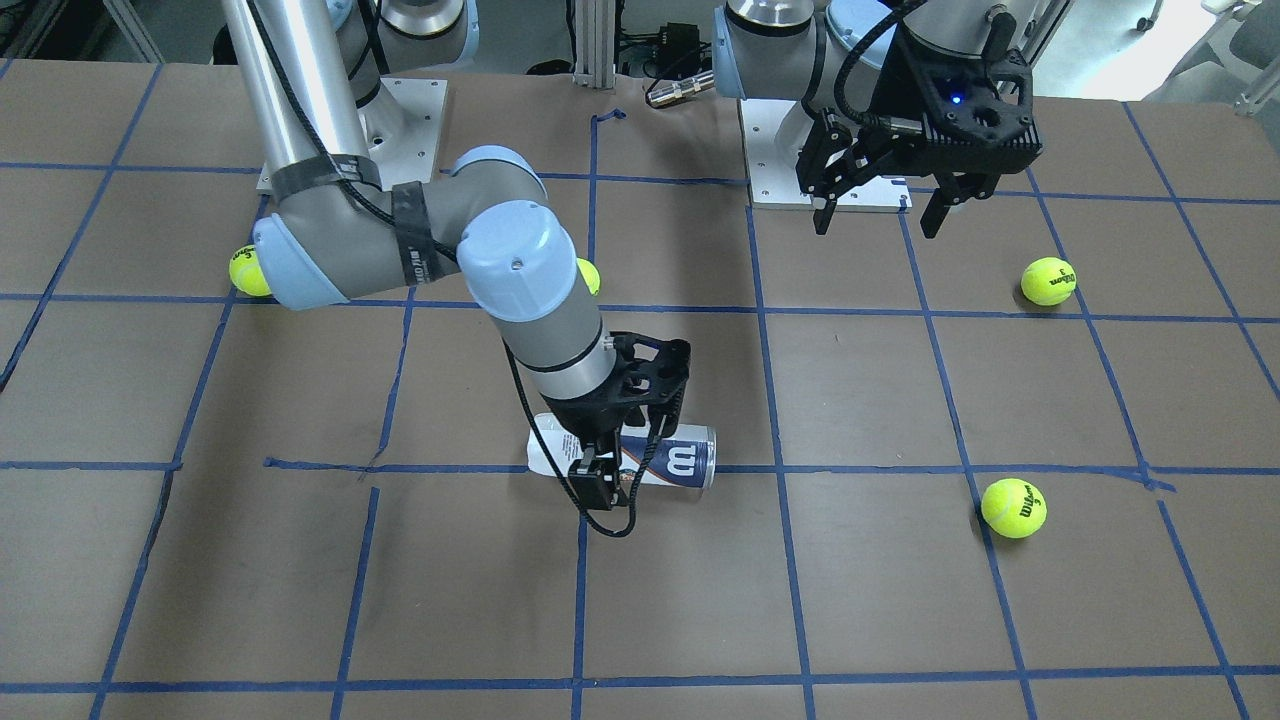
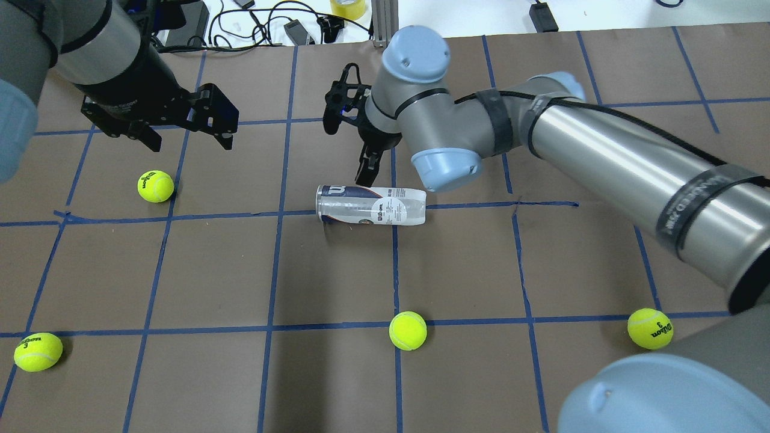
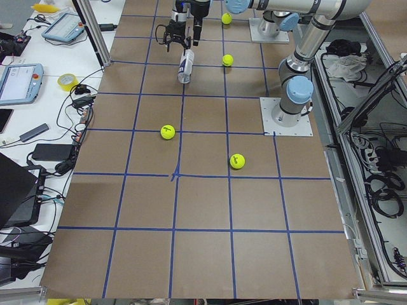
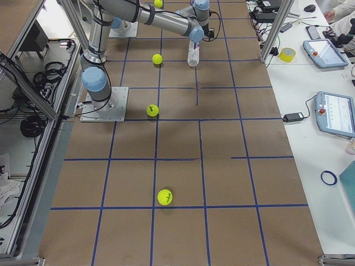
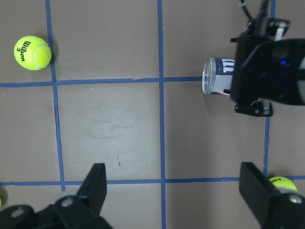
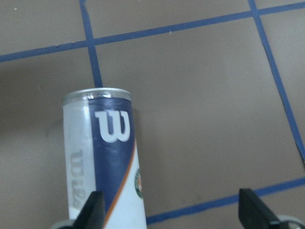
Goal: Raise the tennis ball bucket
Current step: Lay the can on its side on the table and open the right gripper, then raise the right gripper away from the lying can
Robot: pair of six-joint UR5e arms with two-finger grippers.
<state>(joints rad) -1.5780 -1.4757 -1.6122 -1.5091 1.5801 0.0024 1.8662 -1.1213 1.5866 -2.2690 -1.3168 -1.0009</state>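
The tennis ball bucket [image 2: 373, 205] lies on its side on the brown table, a clear can with a white and navy "W" label. It also shows in the front view [image 1: 680, 458] and in the left wrist view [image 5: 217, 76]. My right gripper [image 1: 615, 470] is open and hangs just over the can's middle. In the right wrist view the can [image 6: 107, 162] lies under the left fingertip [image 6: 93, 210], off centre between the open jaws. My left gripper [image 2: 183, 141] is open and empty, raised well to the can's left.
Several yellow-green tennis balls lie loose on the table: one near the left gripper [image 2: 156, 186], one at the front left [image 2: 38, 352], one in front of the can [image 2: 408, 331], one at the front right [image 2: 649, 328]. Cables lie beyond the far edge.
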